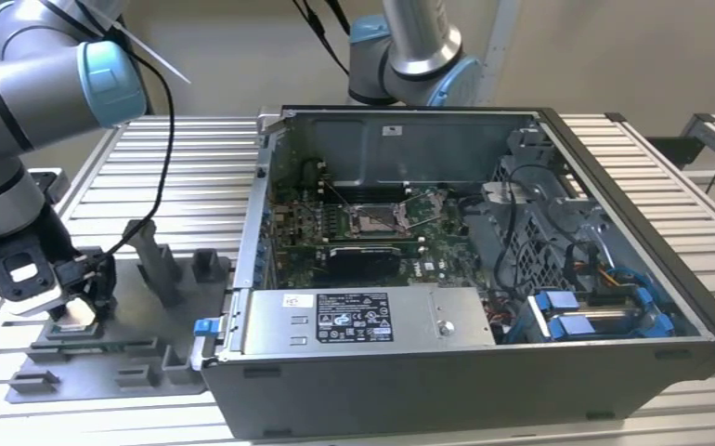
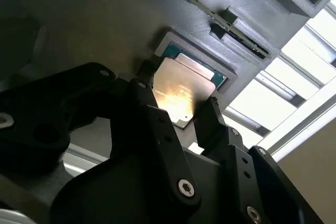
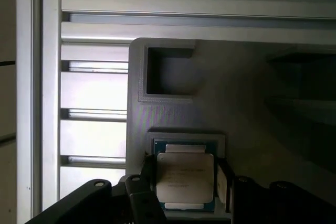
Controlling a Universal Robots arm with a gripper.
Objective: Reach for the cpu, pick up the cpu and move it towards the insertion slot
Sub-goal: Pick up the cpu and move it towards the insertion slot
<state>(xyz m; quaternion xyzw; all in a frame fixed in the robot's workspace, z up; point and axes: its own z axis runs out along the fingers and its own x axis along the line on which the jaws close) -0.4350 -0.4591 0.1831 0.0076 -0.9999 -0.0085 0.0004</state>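
The cpu (image 2: pixel 181 90) is a thin square chip with a pale silver top, lit by a warm glare. It lies in a shallow square pocket of the grey fixture plate (image 3: pixel 173 114) at the exterior view's left. My gripper (image 1: pixel 76 311) is down over it, and its black fingers (image 2: pixel 149 106) press against two opposite edges of the cpu (image 3: pixel 185 178). The insertion slot (image 1: pixel 378 216), a silver-framed socket with a dark centre, sits on the green motherboard inside the open computer case, far to the exterior view's right of the gripper.
The fixture plate (image 1: pixel 123 367) carries raised grey blocks and posts (image 1: pixel 160 265) close beside the gripper. The case wall (image 1: pixel 258 186) and a power supply box (image 1: pixel 357 321) stand between fixture and socket. A second arm's base (image 1: pixel 408 56) rises behind the case. Slatted metal table (image 1: pixel 184 177) all around.
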